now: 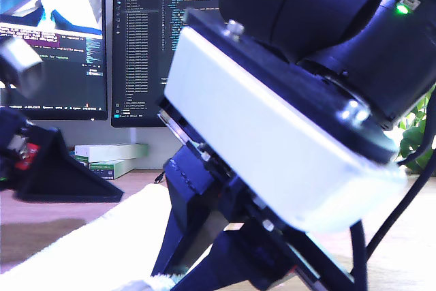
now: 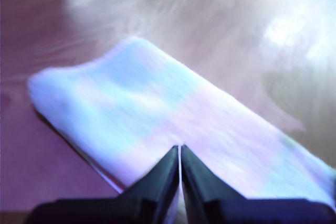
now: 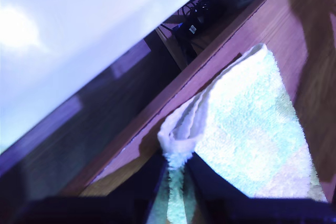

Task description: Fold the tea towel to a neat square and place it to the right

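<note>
The tea towel (image 1: 82,243), pale and fluffy, lies on the wooden table (image 1: 41,216) at the exterior view's lower left. In the first wrist view the tea towel (image 2: 157,108) is a folded, blurred strip running away under my first gripper (image 2: 180,150), whose jaws are shut to a thin seam just above the cloth. My second gripper (image 3: 176,163) is shut on a bunched corner of the tea towel (image 3: 247,124), lifting it off the table. An arm (image 1: 272,141) close to the camera hides most of the exterior view, and I cannot tell which arm it is.
Two lit monitors (image 1: 51,39) (image 1: 146,46) stand at the back. Flat white and green boxes (image 1: 109,155) lie below them. A black gripper is at the exterior view's left, and a plant (image 1: 415,134) at its right edge.
</note>
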`<act>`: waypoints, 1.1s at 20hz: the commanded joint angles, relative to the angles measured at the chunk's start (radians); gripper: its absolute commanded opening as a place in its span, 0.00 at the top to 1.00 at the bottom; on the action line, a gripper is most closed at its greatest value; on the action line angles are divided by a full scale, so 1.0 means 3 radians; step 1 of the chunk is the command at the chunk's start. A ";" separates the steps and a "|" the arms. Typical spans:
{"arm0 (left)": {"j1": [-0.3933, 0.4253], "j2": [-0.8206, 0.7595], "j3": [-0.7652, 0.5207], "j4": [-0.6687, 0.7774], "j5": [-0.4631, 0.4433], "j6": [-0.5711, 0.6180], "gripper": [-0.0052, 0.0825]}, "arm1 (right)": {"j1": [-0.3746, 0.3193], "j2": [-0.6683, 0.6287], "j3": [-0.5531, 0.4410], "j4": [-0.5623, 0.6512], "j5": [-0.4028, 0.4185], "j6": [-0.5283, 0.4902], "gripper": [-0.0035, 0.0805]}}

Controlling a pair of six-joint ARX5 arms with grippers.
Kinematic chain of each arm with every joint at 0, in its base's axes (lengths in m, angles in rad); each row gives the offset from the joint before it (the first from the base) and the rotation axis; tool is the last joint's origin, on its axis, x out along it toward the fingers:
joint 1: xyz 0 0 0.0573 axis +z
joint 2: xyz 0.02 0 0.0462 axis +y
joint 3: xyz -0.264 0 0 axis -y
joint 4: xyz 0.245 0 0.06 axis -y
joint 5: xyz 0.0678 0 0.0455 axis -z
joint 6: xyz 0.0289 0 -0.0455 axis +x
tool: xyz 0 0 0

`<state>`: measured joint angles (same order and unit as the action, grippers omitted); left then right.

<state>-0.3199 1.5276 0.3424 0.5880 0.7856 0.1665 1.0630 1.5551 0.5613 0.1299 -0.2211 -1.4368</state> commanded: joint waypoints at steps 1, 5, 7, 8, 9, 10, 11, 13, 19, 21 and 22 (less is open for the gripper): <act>0.0036 0.0151 0.0198 0.0029 0.0118 0.0060 0.96 | 0.0056 0.0132 -0.0103 -0.0098 -0.0032 0.0074 0.97; 0.0027 0.0618 0.0649 -0.0216 0.0381 0.0062 0.96 | 0.0056 0.0132 -0.0103 -0.0095 -0.0031 0.0090 0.97; 0.0025 0.0795 0.0834 -0.0455 0.0412 0.0170 0.96 | 0.0056 0.0132 -0.0103 -0.0099 -0.0029 0.0092 0.97; 0.0029 0.0848 0.0895 -0.0576 0.0407 0.0233 0.96 | 0.0056 0.0132 -0.0103 -0.0098 -0.0029 0.0093 0.97; 0.0041 0.0867 0.0928 -0.0685 0.0399 0.0324 0.96 | 0.0056 0.0132 -0.0103 -0.0098 -0.0028 0.0094 0.97; 0.0041 0.0867 0.0930 -0.0736 0.0340 0.0413 0.96 | 0.0055 0.0132 -0.0103 -0.0097 -0.0029 0.0107 0.97; 0.0041 0.0867 0.0930 -0.0781 0.0212 0.0468 0.96 | 0.0055 0.0132 -0.0103 -0.0090 -0.0029 0.0155 0.97; 0.0036 0.0884 0.0930 -0.0871 0.0017 0.0587 0.96 | 0.0055 0.0131 -0.0103 -0.0064 -0.0029 0.0209 0.97; -0.0020 0.0931 0.0930 -0.1208 -0.0328 0.0680 0.96 | 0.0056 0.0093 -0.0098 0.0160 -0.0028 0.0843 0.97; -0.0106 0.0931 0.0930 -0.1264 -0.0476 0.0690 0.96 | 0.0056 0.0027 -0.0098 0.0195 -0.0014 0.0968 0.97; -0.0142 0.0931 0.0930 -0.1282 -0.0519 0.0702 0.96 | 0.0055 -0.0025 -0.0098 0.0202 -0.0013 0.0980 0.97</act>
<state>-0.3569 1.7496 0.6533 0.2382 0.6815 0.3679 1.0691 1.5661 0.5556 0.1841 -0.2253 -1.1515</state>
